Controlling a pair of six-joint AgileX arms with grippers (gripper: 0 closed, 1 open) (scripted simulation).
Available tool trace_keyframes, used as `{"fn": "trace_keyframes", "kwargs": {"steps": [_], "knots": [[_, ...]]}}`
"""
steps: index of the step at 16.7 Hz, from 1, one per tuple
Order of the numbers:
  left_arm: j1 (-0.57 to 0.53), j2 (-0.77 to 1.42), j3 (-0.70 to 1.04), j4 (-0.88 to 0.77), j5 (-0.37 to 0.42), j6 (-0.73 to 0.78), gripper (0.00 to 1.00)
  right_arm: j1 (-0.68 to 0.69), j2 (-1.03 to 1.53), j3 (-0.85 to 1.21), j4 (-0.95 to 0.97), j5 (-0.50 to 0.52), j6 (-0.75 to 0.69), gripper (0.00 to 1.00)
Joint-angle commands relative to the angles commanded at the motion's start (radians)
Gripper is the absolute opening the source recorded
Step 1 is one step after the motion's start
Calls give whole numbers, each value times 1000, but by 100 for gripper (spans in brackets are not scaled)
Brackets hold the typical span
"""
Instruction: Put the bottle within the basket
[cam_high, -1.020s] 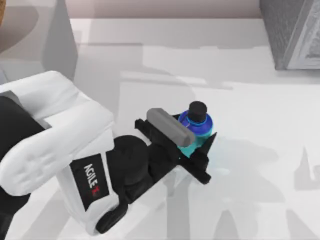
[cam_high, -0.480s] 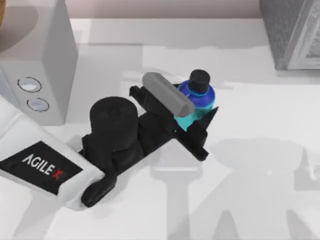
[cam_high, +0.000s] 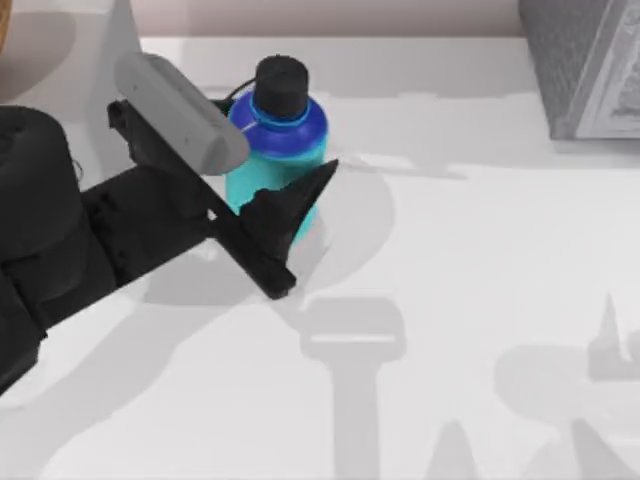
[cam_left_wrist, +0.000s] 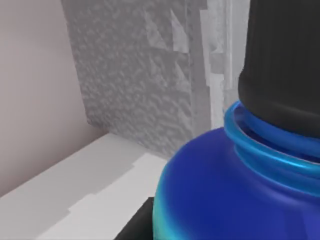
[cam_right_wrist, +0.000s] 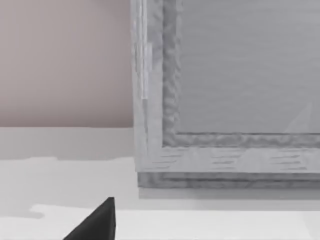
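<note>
One squat cyan-teal bottle (cam_high: 272, 150) with a dark blue shoulder and black round cap (a single cap) sat upright between the fingers of the left gripper (cam_high: 262, 165), clamped, raised above the white table (cam_high: 480, 300). One grey textured box (cam_high: 580, 60) stood well off to the gripper's right.

A white table (cam_high: 480, 250) carries a grey textured box (cam_high: 585, 65) at its far right corner and a pale block (cam_high: 60, 70) at far left.

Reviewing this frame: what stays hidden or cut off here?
- Bottle lower body, top view: covered by the left gripper.
- Bottle base, left wrist view: cut by the frame edge.
- Grey box, top view: cut off at the corner.
- Right gripper: open or shut unclear, just a dark tip.
</note>
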Motion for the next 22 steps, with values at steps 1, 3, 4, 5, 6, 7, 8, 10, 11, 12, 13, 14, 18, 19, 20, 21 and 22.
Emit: {"fn": "trace_keyframes", "kwargs": {"steps": [1, 3, 4, 5, 6, 7, 8, 10, 11, 12, 13, 14, 18, 19, 20, 21, 22], "knots": [[19, -112, -16, -98, 13, -2, 0, 0, 0, 0, 0, 0, 0, 100], [56, -335, -49, -288, 35, -11, 0, 0, 0, 0, 0, 0, 0, 100], [73, -442, -65, -378, 45, -18, 0, 0, 0, 0, 0, 0, 0, 100], [90, -546, -80, -463, 54, -27, 0, 0, 0, 0, 0, 0, 0, 100], [105, -643, -94, -542, 62, -36, 0, 0, 0, 0, 0, 0, 0, 100], [118, -733, -107, -616, 70, -46, 0, 0, 0, 0, 0, 0, 0, 100], [130, -813, -119, -682, 77, -56, 0, 0, 0, 0, 0, 0, 0, 100], [150, -941, -137, -791, 89, -75, 0, 0, 0, 0, 0, 0, 0, 100], [157, -990, -144, -833, 94, -83, 0, 0, 0, 0, 0, 0, 0, 100], [163, -1028, -150, -866, 98, -90, 0, 0, 0, 0, 0, 0, 0, 100], [168, -1055, -153, -891, 101, -95, 0, 0, 0, 0, 0, 0, 0, 100], [170, -1072, -156, -905, 102, -98, 0, 0, 0, 0, 0, 0, 0, 100], [171, -1079, -157, -911, 103, -100, 0, 0, 0, 0, 0, 0, 0, 100], [168, -1076, -154, -909, 102, -97, 0, 0, 0, 0, 0, 0, 0, 100], [168, -1076, -154, -909, 102, -97, 0, 0, 0, 0, 0, 0, 0, 100], [178, -1068, -145, -912, 102, -98, 0, 0, 0, 0, 0, 0, 0, 100], [198, -1051, -126, -918, 106, -97, 0, 0, 0, 0, 0, 0, 0, 100]]}}
